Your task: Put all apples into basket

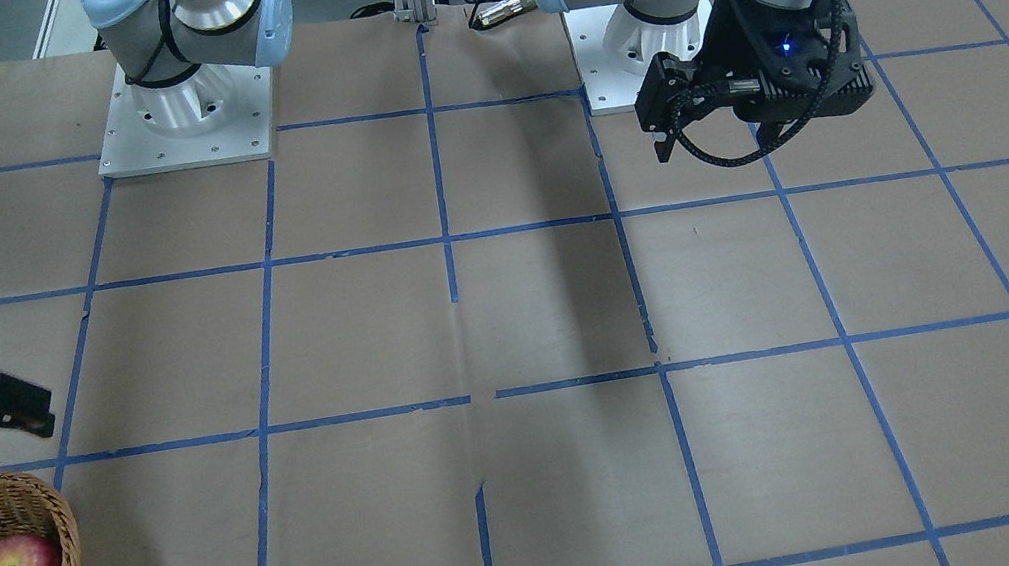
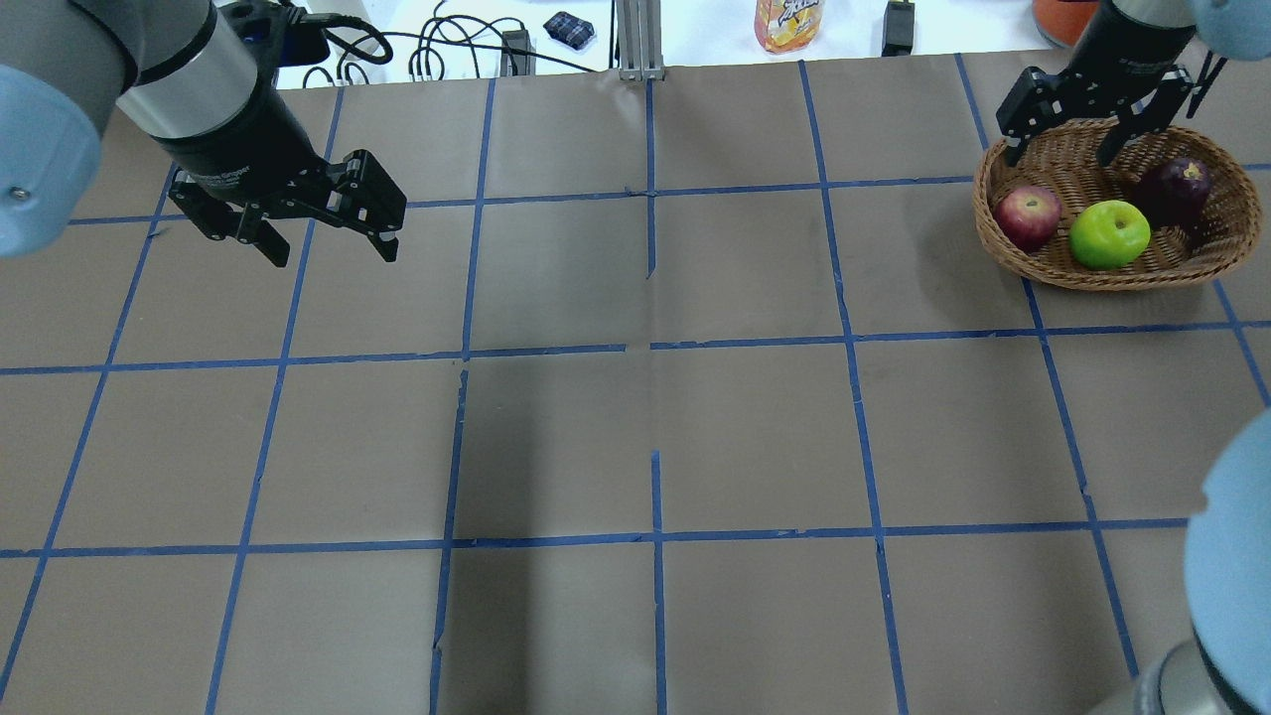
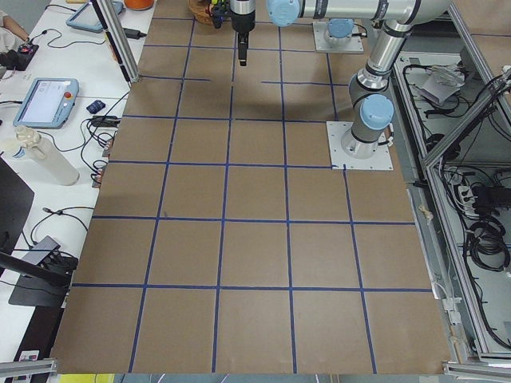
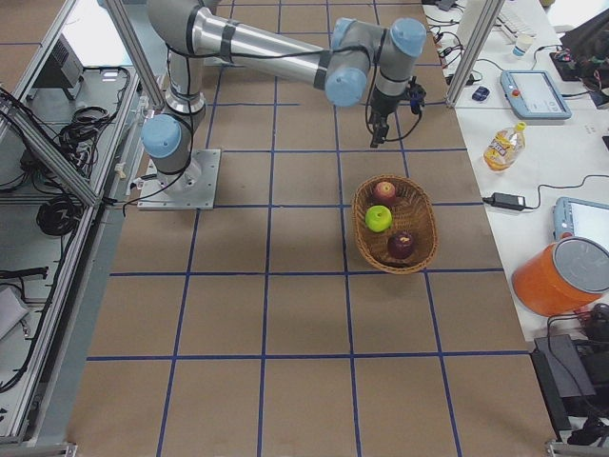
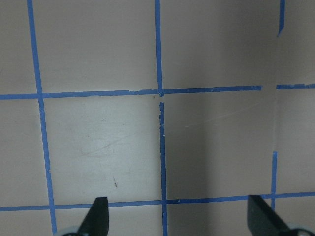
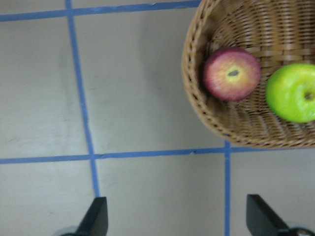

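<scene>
Resting in the basket (image 2: 1223, 236), three apples (image 2: 1109, 234); left fingers (image 2: 382, 234), right fingers (image 2: 1015, 139) wide, empty; bottle (image 2: 789, 22) beyond table (image 2: 645, 417).

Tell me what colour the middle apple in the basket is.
The middle apple is bright yellow-green; the overhead exterior view shows it best.

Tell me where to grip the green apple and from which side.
Grip the green apple across its middle from straight above: it sits stem-up inside the basket. Set jaws crosswise to the row; the red apple and maroon apple flank it.
</scene>
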Motion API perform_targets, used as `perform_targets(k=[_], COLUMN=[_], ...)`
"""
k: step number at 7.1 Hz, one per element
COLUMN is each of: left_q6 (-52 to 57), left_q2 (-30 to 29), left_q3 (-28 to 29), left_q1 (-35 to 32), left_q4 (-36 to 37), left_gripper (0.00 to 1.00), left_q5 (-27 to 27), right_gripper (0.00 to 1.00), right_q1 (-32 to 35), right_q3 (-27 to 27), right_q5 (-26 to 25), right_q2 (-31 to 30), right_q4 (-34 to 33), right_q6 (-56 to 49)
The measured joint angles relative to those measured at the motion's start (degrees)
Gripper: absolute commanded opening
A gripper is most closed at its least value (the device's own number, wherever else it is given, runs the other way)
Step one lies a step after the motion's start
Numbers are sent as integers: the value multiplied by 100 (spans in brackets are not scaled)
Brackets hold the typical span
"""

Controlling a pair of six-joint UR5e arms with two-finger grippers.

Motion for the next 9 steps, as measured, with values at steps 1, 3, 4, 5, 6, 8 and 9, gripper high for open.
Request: perform_targets(k=[1,3,4,5,6,8,9], left_q6=[0,0,0,0,0,0,0], left_q2=[-1,-8,-8,-6,-1,12,22], left_q3=[1,15,19,16,6,0,-4], left_q1=[0,0,0,0,0,0,0], left_q4=[0,2,4,2,-1,-16,-22], left_gripper=[100,100,100,100,100,100,100], left_q5=[2,-1,-2,-2,-2,-2,-2], right_gripper=[100,100,100,100,100,100,100], right_q1=[336,789,930,1029,1072,1091,1084], right_q3=[370,1281,1613,1770,1825,1766,1639], right_q5=[65,72,77,71,86,96,77], right_q2=[-587,-1717,-2097,-2264,-2303,-2231,-2137], right_q4=[164,286,307,311,309,318,387], right_q6=[505,1068,1144,1164,1156,1121,1108])
